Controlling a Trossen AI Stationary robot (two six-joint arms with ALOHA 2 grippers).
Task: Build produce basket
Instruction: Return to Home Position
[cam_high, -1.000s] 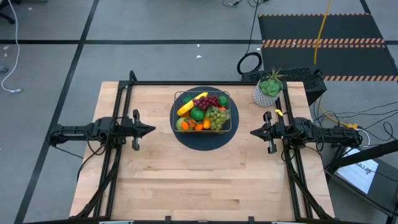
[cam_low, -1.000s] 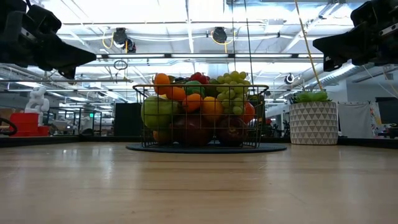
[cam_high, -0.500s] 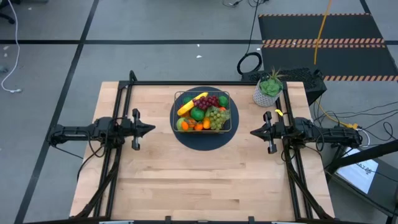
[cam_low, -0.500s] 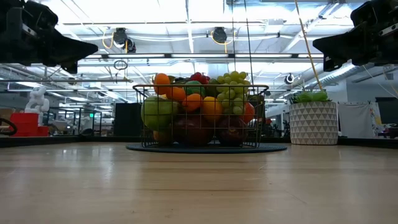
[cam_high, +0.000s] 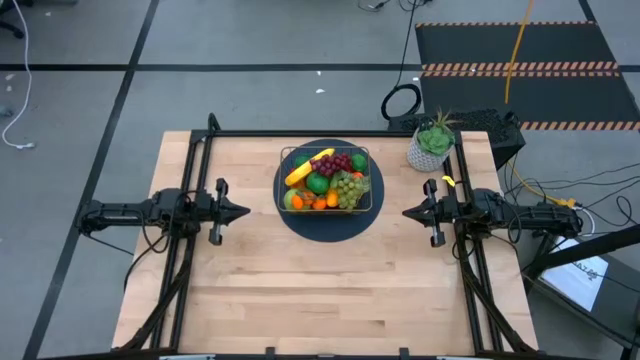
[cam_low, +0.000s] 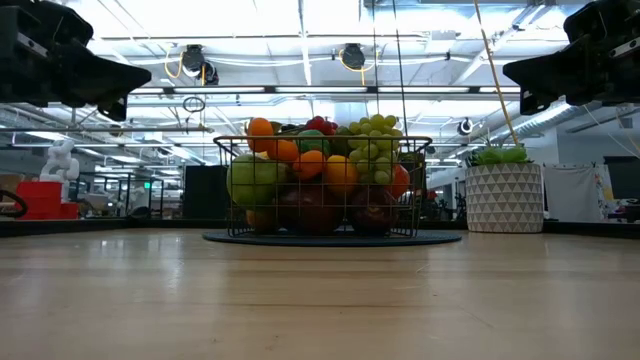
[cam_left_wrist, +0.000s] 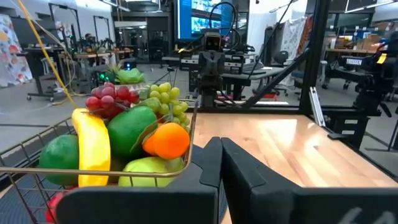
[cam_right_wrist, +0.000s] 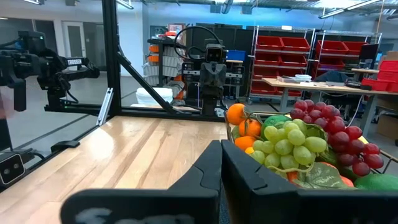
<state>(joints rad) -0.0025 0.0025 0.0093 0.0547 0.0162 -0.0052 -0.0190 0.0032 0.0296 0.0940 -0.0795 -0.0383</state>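
High view, basket (cam_high: 326, 148): one, heaped produce (cam_high: 320, 183).
Banana (cam_high: 299, 172): one.
Grape bunches (cam_high: 347, 187): two.
Left gripper (cam_high: 245, 210): pressed together.
Right gripper (cam_high: 406, 212): pressed together.

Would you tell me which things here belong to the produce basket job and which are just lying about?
Part of the job: the basket, the produce heaped in it, the left gripper and right gripper, both shut, either side of it.
Just lying about: the round dark mat under the basket, the potted plant near the right arm.
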